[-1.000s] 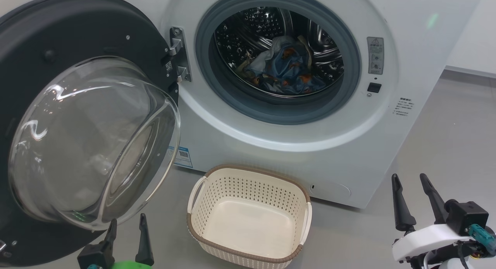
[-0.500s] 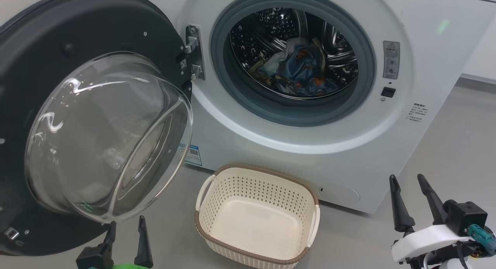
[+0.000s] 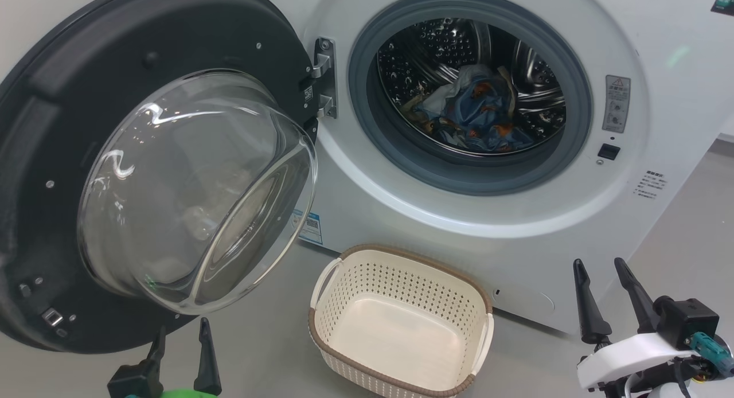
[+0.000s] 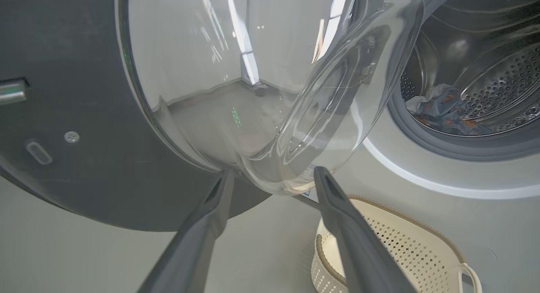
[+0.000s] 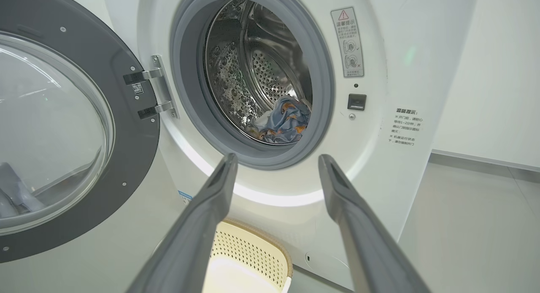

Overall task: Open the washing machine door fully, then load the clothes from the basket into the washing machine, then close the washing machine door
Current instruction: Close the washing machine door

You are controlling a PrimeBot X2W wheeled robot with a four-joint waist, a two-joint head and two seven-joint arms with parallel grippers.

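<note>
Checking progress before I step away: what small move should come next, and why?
Probably bring the left gripper up against the door to start swinging it shut: the basket is empty, the clothes lie in the drum.

Lighting: bright, even, soft shadows. Glare streaks cross the door's glass bowl [image 3: 195,191]. Wrist views bend at edges.

Frame edge crops the washing machine door [image 3: 34,157]

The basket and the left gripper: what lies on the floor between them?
Nothing. In the head view the floor between the left gripper and the basket is bare grey surface.
</note>
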